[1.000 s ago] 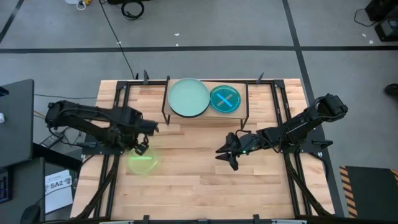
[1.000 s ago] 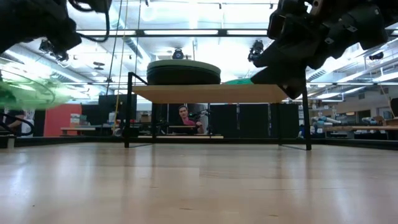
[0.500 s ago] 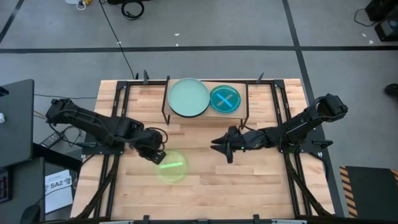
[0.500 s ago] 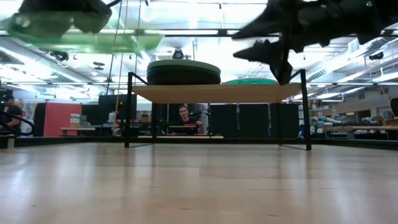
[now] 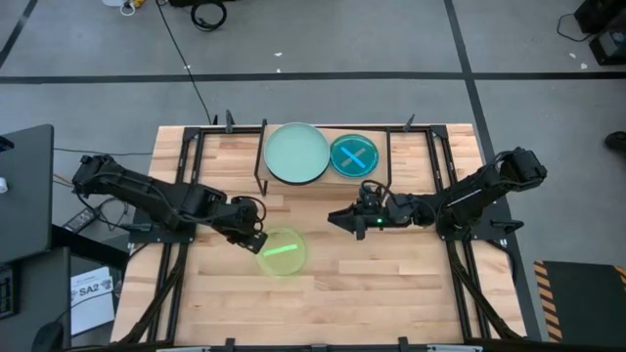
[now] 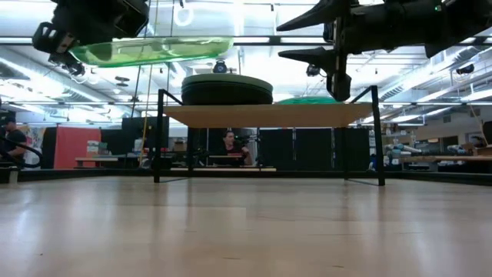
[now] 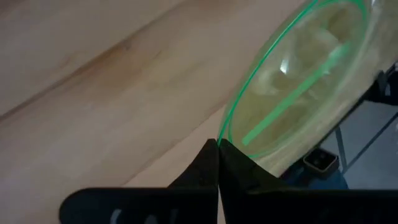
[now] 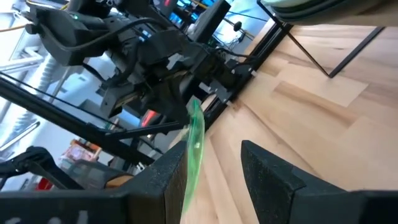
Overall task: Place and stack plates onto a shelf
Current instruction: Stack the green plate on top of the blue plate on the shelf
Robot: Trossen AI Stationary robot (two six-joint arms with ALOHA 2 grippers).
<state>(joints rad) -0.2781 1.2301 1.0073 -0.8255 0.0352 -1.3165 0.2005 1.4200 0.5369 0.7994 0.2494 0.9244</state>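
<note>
The lime green translucent plate [image 5: 282,251] hangs in the air over the table's middle, held by my left gripper [image 5: 257,241], which is shut on it. In the low view the plate [image 6: 157,51] floats above shelf height, almost level. My right gripper [image 5: 338,217] is open and touches nothing. It hovers just right of the green plate, fingers pointing toward the table's left. The shelf [image 5: 377,177] stands at the far edge. A pale mint plate [image 5: 297,153] tops a dark stack [image 6: 227,89] on its left half. A blue plate [image 5: 353,155] lies on its right half. My left gripper pinches the green plate's rim [image 7: 226,126] between its two fingers, on the side of the plate facing the table's left. The fingers point steeply down, tilted a little from upright. The plate is lifted clear of the table and sticks out beyond the fingertips, nearly flat.
Black metal frame rails [image 5: 183,176] run along the table's left and right sides. Bare wooden tabletop [image 5: 323,303] stretches between the arms and the near edge. A person [image 6: 227,143] sits in the room far behind the shelf.
My left gripper has carried the green plate from the table's left side toward the middle and turned it flatter. My right gripper has moved up and toward the far edge, its fingers coming level and pointing left.
</note>
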